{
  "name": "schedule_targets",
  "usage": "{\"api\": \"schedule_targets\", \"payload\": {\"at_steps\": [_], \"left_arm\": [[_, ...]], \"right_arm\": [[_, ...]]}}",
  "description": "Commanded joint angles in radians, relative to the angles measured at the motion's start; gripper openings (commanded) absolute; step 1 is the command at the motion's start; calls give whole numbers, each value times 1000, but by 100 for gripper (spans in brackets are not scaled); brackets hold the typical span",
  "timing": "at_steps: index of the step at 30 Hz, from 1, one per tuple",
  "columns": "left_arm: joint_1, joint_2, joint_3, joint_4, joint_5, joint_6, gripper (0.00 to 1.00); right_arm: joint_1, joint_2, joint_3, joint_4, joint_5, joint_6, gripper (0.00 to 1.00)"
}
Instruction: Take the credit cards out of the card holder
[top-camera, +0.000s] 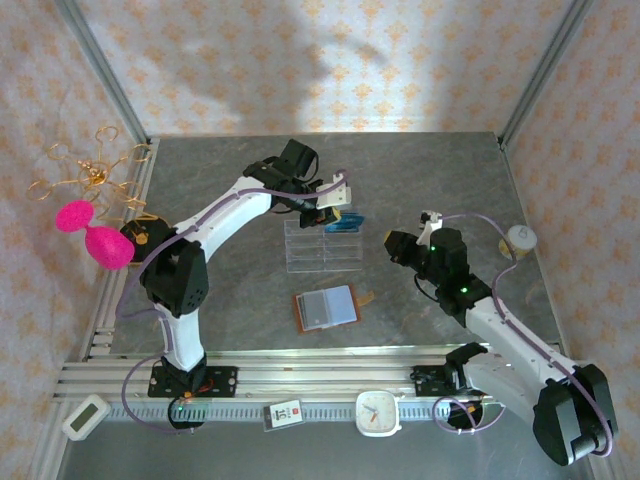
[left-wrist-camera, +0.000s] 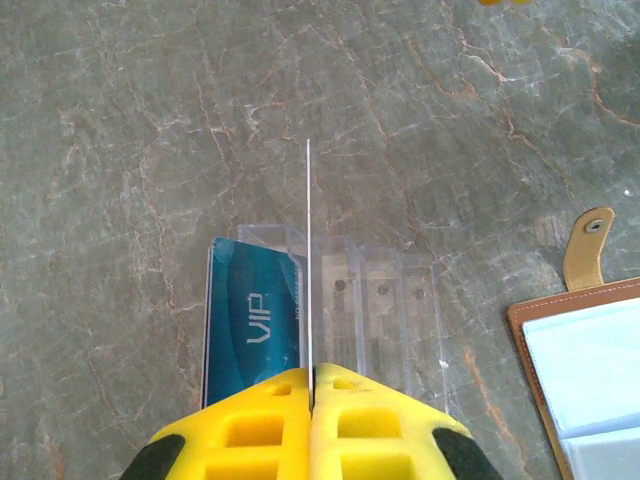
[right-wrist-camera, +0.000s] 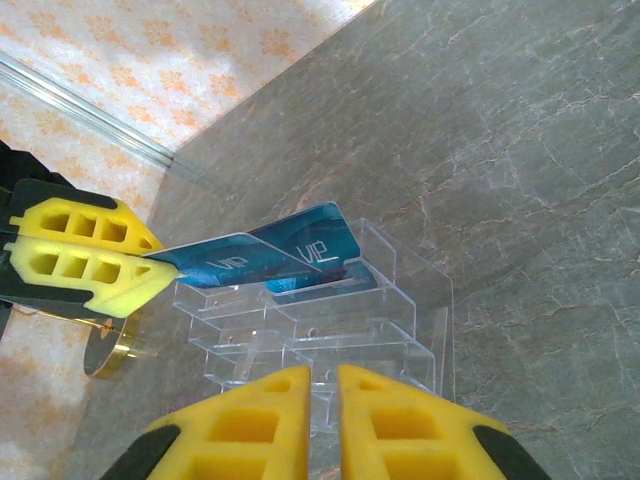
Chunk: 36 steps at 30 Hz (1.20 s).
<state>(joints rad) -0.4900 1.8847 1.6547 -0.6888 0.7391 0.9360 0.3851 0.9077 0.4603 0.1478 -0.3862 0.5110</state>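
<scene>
Bright, even light from above. Soft arm shadows fall on the back wall (top-camera: 330, 60). Wrist views are sharp, with no glare.
</scene>
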Motion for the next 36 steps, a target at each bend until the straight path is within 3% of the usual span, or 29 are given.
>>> {"api": "schedule_targets", "payload": {"at_steps": [1,14,33,36], "left_arm": [[7,11,42,19,-21,4,0],[14,95,88,10,-61,-5,0],[23,91,82,48,-104,-69,0],[23,88,74,61,-115,-86,8]], "right_arm": [[-5,-3,35,-2,4,-18,14],[-12,-3,61,-27,8,-33,14],[-17,-1,58,-19,-10,-29,14],[-15,-6,57,-19,-6,-31,14]]}}
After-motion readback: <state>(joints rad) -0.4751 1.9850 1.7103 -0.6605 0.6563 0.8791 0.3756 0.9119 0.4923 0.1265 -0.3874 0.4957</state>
